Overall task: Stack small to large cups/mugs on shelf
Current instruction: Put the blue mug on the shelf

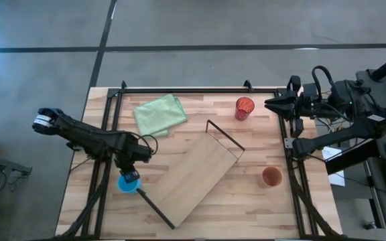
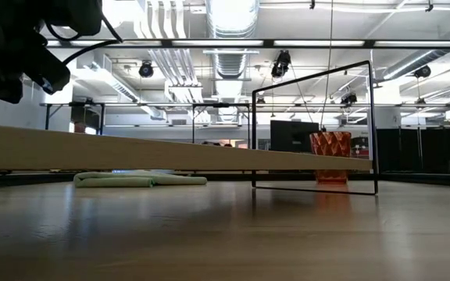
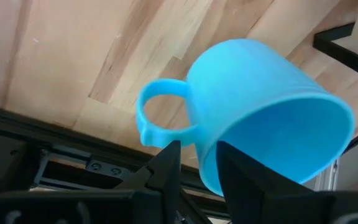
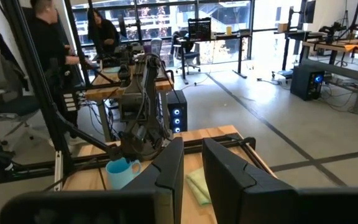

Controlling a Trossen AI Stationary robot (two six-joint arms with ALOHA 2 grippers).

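Note:
My left gripper [image 1: 130,171] is part open at the bright blue mug [image 3: 253,106] on the table's near left part, beside the near end of the shelf. The shelf [image 1: 196,175], a long light-wood board with black frame ends, lies slantwise across the table's middle. The red ribbed tumbler [image 1: 244,107] stands on its base at the far right. It also shows in the low view [image 2: 330,156] behind the shelf frame. The brown-orange cup [image 1: 271,176] stands on the table right of the shelf. My right gripper [image 1: 271,104] is shut and empty at the table's far right edge. My left gripper is about to grip the mug by its rim right beside the handle [image 3: 199,163]. One finger [image 3: 230,171] is inside the mouth and the other [image 3: 166,163] is outside the wall. The fingers come from above, pointing down. The mug stands on the table, its base pointing away from the gripper.
A green cloth [image 1: 159,114] lies at the table's far left. Black rails [image 1: 200,89] run along the far, left and right table edges. People stand in the room beyond the table's left edge in the right wrist view [image 4: 48,43].

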